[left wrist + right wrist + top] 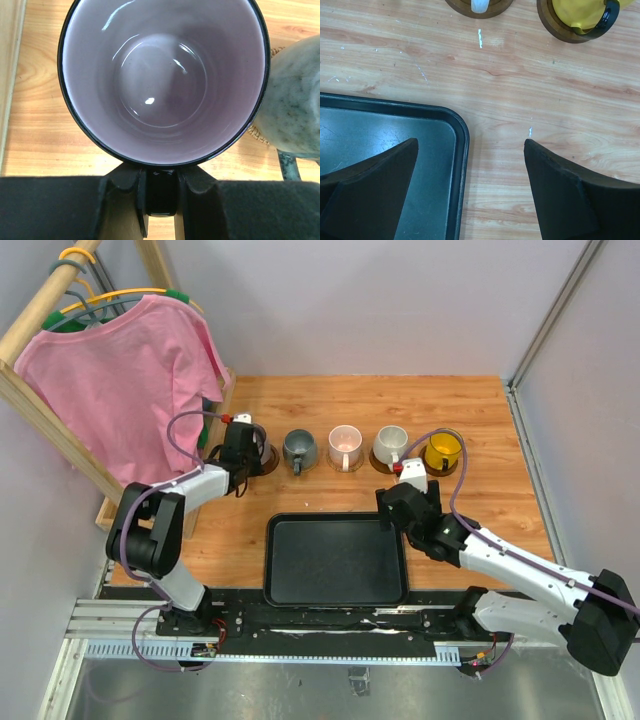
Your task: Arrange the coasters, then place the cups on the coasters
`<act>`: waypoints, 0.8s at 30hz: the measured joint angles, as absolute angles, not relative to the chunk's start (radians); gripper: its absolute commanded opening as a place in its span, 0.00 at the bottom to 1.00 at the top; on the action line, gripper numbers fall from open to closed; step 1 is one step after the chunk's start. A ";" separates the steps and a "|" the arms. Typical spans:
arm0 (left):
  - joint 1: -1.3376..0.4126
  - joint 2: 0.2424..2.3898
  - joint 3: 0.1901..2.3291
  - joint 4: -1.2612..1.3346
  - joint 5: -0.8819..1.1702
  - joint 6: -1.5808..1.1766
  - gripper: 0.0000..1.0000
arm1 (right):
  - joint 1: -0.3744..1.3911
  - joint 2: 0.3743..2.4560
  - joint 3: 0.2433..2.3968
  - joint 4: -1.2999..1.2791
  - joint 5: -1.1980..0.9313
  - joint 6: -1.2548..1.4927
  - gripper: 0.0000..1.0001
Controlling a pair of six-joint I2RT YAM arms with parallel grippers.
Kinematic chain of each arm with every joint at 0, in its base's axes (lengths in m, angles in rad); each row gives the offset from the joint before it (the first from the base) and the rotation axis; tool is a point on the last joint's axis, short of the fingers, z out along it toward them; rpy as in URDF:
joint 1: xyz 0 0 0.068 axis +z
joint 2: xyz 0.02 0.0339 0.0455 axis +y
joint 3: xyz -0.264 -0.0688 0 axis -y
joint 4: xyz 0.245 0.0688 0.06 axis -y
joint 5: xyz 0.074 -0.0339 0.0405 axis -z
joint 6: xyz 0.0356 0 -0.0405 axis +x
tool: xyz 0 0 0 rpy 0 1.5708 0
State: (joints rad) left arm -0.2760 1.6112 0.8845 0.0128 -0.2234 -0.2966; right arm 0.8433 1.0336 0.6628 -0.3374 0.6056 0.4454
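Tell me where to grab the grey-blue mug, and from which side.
The grey-blue mug stands upright on its coaster, with its handle pointing toward the arms. Pinch that handle across its thin sides, coming in from the near side.

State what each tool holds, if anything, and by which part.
The left tool grips the mauve mug by its handle, pinched between both fingers. The right tool is open and holds nothing.

Purple mug [165,80], grey-blue mug [299,448], pink mug [345,445], off-white mug [390,444], yellow mug [444,449] upright in a row on coasters [554,31]
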 measured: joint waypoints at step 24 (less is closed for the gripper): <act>-0.276 1.663 0.892 0.027 -0.200 -0.295 0.01 | 0.843 1.045 0.663 -0.334 0.585 0.446 0.88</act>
State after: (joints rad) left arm -0.2760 1.6627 0.8921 0.0273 -0.1997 -0.2955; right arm 0.8433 1.0451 0.6628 -0.3336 0.5854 0.4458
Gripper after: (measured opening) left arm 0.225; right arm 0.880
